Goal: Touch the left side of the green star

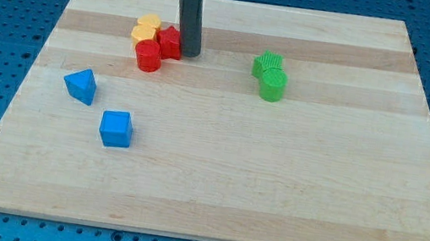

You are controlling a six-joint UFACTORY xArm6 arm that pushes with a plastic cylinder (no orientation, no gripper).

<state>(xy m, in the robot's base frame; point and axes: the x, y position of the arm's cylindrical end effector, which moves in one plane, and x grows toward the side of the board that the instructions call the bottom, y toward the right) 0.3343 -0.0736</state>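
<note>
Two green blocks sit close together right of the board's middle: the upper one [268,63] looks like the green star, the lower one [273,85] looks rounder, touching it. My tip [189,53] is at the end of the dark rod, well to the left of the green star, with a wide gap of bare board between them. The tip stands right against a red block [169,41] on its left.
Two yellow blocks [147,27] and a red cylinder [148,56] cluster beside the other red block. A blue triangular block [81,84] and a blue cube [115,129] lie at the view's left. The wooden board [273,189] rests on a blue perforated table.
</note>
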